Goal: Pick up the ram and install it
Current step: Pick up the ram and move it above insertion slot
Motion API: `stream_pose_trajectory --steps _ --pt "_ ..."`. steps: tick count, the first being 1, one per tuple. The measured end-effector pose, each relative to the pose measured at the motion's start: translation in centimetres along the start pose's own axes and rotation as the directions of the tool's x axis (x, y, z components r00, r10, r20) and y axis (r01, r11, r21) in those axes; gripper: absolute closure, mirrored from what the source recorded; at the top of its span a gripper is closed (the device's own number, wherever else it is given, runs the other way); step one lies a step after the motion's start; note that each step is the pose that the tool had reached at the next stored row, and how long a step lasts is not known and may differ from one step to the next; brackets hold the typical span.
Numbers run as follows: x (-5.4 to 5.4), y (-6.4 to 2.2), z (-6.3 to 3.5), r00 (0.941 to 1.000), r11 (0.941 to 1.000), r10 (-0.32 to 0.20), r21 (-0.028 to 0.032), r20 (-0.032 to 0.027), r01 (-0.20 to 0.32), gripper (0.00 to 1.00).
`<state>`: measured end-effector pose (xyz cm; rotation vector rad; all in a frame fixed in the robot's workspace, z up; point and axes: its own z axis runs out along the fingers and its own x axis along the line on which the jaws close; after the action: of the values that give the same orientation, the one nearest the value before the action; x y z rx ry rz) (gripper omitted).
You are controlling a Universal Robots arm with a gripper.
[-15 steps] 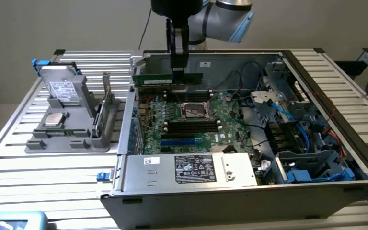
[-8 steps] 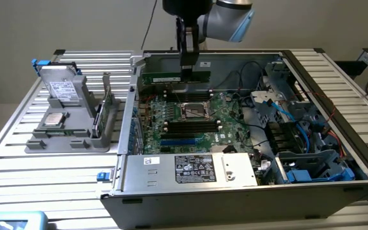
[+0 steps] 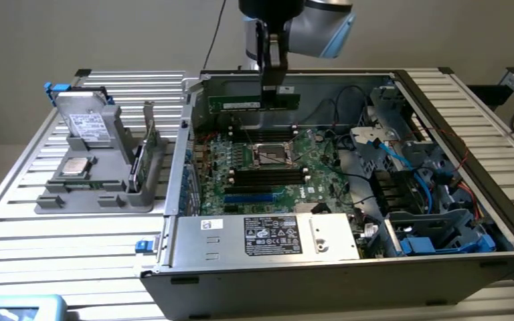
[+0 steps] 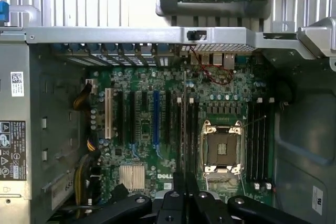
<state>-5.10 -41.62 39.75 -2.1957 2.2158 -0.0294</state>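
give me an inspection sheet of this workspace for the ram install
surface: slatted metal table, bearing the open computer case
job's things: ram held level above the motherboard, not in a slot
clutter: grey fixture with spare parts beside the case; teal object at the table's near corner
grippers: gripper shut on ram, fingers clamping it toward the exterior view's right end
cables: blue and black cables inside the case; red wires near the rear ports
surroundings: plain wall
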Motion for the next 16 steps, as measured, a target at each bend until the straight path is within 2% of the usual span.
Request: stream_pose_trajectory --steps 5,11,16 --pt "-1.2 -1.06 0.33 0.9999 1.0 0.0 0.0018 -0.0147 0.0 0.88" --pt "-1.6 -2.88 1.05 0.9999 1.0 0.001 0.002 -0.0164 -0.001 0.88" --pt "-1.7 -3.1 1.78 0.9998 1.0 0.003 0.002 -0.0182 -0.003 0.88"
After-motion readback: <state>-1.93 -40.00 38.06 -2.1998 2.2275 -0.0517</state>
